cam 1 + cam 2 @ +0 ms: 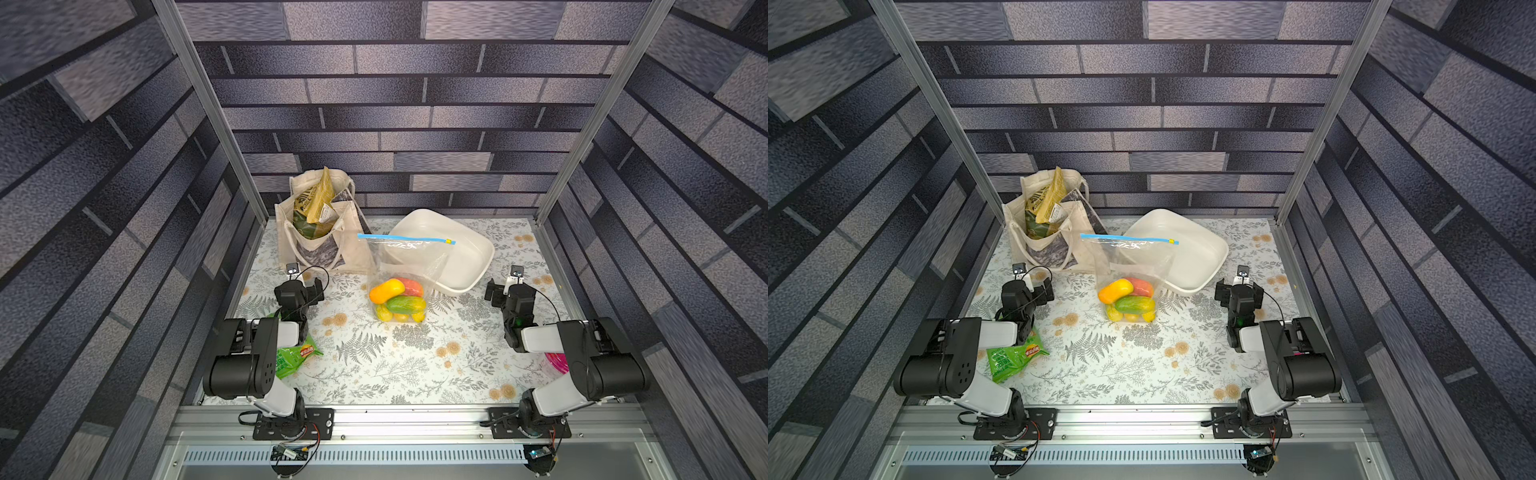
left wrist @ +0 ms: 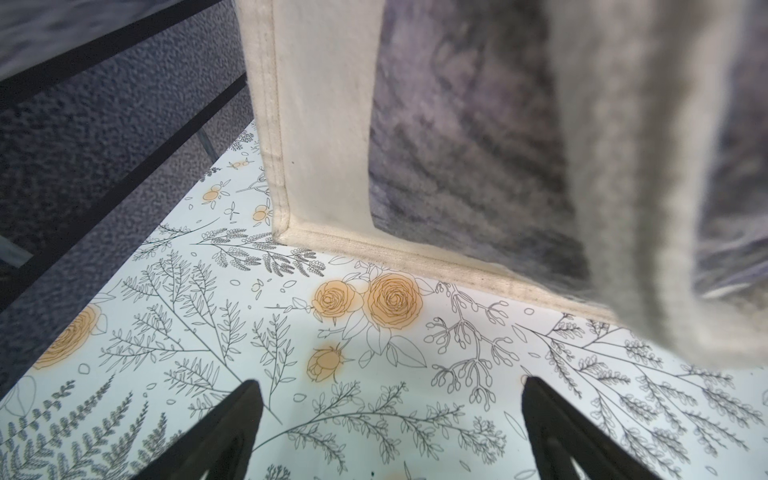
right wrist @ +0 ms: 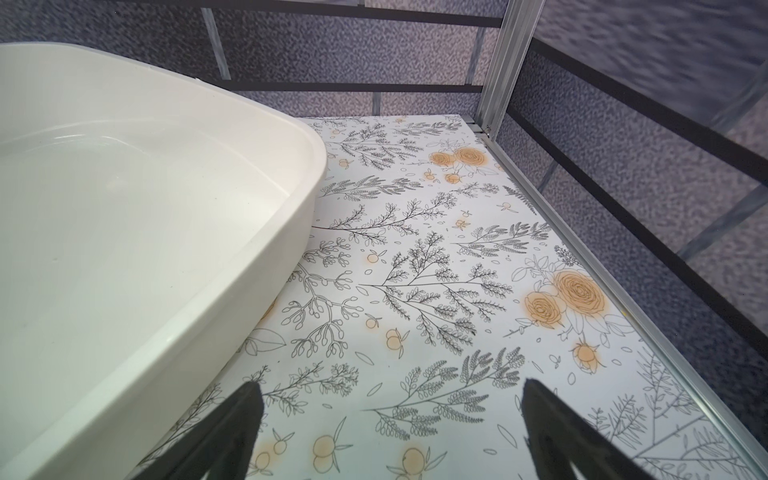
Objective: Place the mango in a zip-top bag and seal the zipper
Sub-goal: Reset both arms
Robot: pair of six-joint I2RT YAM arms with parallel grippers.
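The clear zip-top bag point(image 1: 399, 270) point(image 1: 1129, 266) stands upright mid-table and leans on a white basin. Through its plastic I see several fruits at the bottom, with the orange-yellow mango point(image 1: 386, 290) point(image 1: 1115, 290) on top at the front. The blue zipper point(image 1: 405, 239) point(image 1: 1127, 238) runs as one straight line along the mouth, with its yellow slider point(image 1: 448, 241) at the right end. My left gripper point(image 2: 388, 399) point(image 1: 305, 283) hangs open over the cloth, left of the bag. My right gripper point(image 3: 388, 403) point(image 1: 503, 287) is open too, right of the bag, holding nothing.
A beige canvas tote point(image 1: 320, 232) point(image 2: 324, 124) with packets stands at the back left, close in front of my left gripper. The white basin point(image 1: 465, 266) point(image 3: 257, 232) sits back right. A green crisp packet point(image 1: 293, 361) lies under the left arm, a pink object point(image 1: 555, 362) under the right.
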